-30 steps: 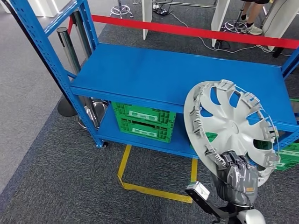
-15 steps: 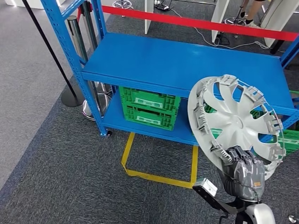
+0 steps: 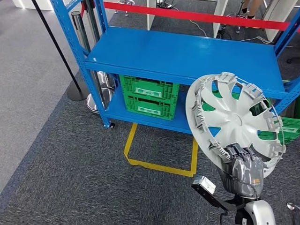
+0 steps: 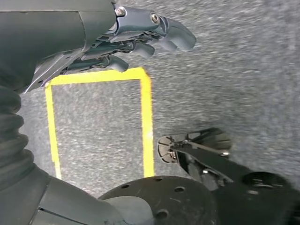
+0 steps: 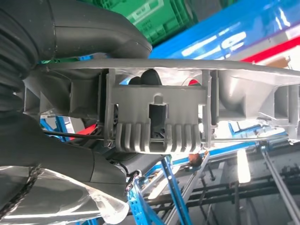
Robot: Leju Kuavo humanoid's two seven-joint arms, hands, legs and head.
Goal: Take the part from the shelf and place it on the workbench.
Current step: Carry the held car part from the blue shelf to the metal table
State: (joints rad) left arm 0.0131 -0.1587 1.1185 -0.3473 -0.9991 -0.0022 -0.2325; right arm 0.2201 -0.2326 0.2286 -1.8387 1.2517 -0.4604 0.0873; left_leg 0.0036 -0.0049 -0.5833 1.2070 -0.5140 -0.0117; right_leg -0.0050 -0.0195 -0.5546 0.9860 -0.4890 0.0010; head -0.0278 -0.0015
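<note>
Head view is showing a black stanchion pole (image 3: 56,47) leaning in on the far left, then a blue shelf (image 3: 183,56) running across the middle with its top deck bare. Three green crates are sitting on the lower deck: two stacked green crates (image 3: 150,97) in full sight, another crate (image 3: 292,129) getting mostly blocked on the right. A red barrier tape (image 3: 198,17) is stretching behind the shelf, and a yellow floor outline (image 3: 159,165) is lying on the grey carpet in front.

Over on the right, the right hand (image 3: 244,171) is gripping the one part, a grey wheel cover (image 3: 235,122), by its lower rim and holding it up on edge, well off the shelf. The fingers are sitting behind the rim, so they're hard to make out.

Left wrist view has the left hand (image 4: 141,40) hanging over the carpet with nothing in it, fingers loosely apart.
</note>
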